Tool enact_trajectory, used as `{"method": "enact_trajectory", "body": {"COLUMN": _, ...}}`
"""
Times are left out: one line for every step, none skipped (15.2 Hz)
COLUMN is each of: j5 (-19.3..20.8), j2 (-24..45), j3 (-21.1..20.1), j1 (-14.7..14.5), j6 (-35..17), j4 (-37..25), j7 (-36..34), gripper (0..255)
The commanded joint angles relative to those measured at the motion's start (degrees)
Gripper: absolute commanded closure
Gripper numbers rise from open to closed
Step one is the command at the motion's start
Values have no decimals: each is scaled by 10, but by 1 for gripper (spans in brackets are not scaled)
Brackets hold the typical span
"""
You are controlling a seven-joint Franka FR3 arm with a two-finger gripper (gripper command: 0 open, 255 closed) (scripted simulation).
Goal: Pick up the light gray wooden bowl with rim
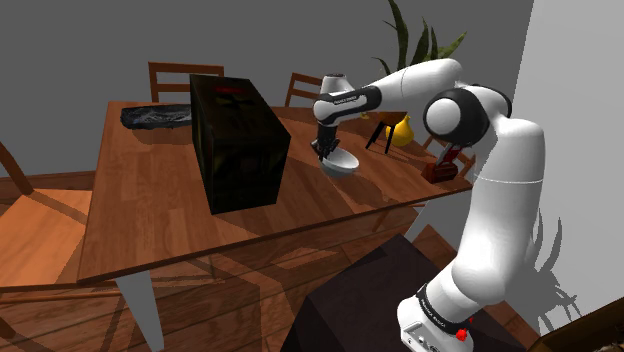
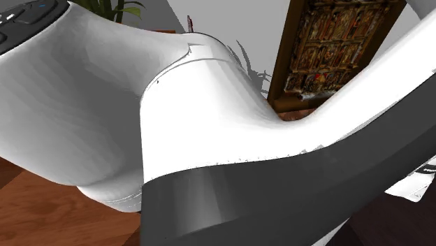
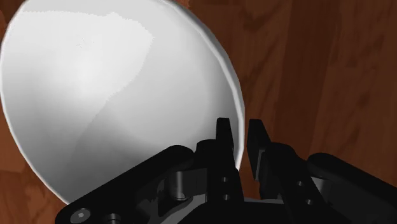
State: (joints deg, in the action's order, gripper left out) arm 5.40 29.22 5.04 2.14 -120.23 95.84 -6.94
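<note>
Light gray bowl (image 3: 114, 95) rim is clasped btw fingers of hand (image 3: 240, 127), gap nearly closed, one finger inside, one outside. Bowl is seen tilted, right of black box (image 1: 238, 140) on tabletop (image 1: 150, 210).

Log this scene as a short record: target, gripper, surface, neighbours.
target: light grey bowl
gripper: fingers closed on the bowl's rim, one inside, one outside
surface: wooden table
neighbours: black box to the shoulder view's left of the bowl; yellow vase to its right
</note>
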Motion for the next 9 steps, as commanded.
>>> {"method": "enact_trajectory", "body": {"j5": 0, "j2": -8, "j3": 0, "j1": 0, "j6": 13, "j4": -6, "j7": 1, "gripper": 255}}
{"method": "enact_trajectory", "body": {"j5": 0, "j2": -11, "j3": 0, "j1": 0, "j6": 19, "j4": -8, "j7": 2, "gripper": 255}}
{"method": "enact_trajectory", "body": {"j5": 0, "j2": -15, "j3": 0, "j1": -1, "j6": 25, "j4": -11, "j7": 2, "gripper": 255}}
{"method": "enact_trajectory", "body": {"j5": 0, "j2": -18, "j3": 0, "j1": -1, "j6": 31, "j4": -13, "j7": 3, "gripper": 255}}
{"method": "enact_trajectory", "body": {"j5": 0, "j2": -21, "j3": 0, "j1": -1, "j6": 37, "j4": -16, "j7": 3, "gripper": 255}}
{"method": "enact_trajectory", "body": {"j5": 0, "j2": -25, "j3": 0, "j1": -1, "j6": 43, "j4": -19, "j7": 4, "gripper": 255}}
{"method": "enact_trajectory", "body": {"j5": 0, "j2": -28, "j3": 0, "j1": -1, "j6": 50, "j4": -22, "j7": 5, "gripper": 255}}
{"method": "enact_trajectory", "body": {"j5": 0, "j2": -28, "j3": 0, "j1": -1, "j6": 51, "j4": -23, "j7": 5, "gripper": 255}}
{"method": "enact_trajectory", "body": {"j5": 0, "j2": -28, "j3": 0, "j1": -1, "j6": 51, "j4": -23, "j7": 5, "gripper": 255}}
